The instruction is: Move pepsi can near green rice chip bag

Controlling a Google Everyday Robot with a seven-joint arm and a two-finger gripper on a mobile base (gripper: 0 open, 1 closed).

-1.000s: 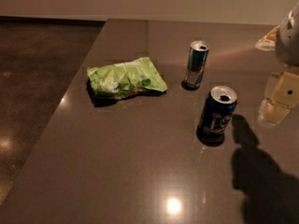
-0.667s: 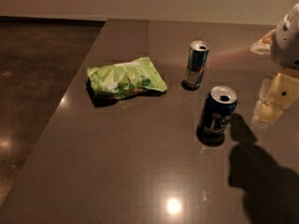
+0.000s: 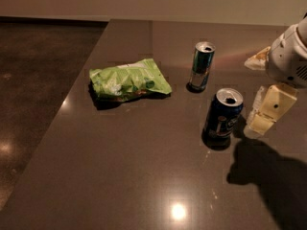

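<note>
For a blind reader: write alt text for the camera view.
The robot's cream claw hangs just right of an upright dark navy-blue pepsi can on a dark brown table. A crinkled light-green rice chip bag lies farther left, and a slim teal-and-silver can stands behind the pepsi can.

the dark blue pepsi can [image 3: 222,116] stands on the tabletop [image 3: 144,171]. the gripper [image 3: 263,115] hangs just beside it, on its right. a thin teal can [image 3: 201,66] stands behind. the green rice chip bag [image 3: 128,79] lies flat, far left.
</note>
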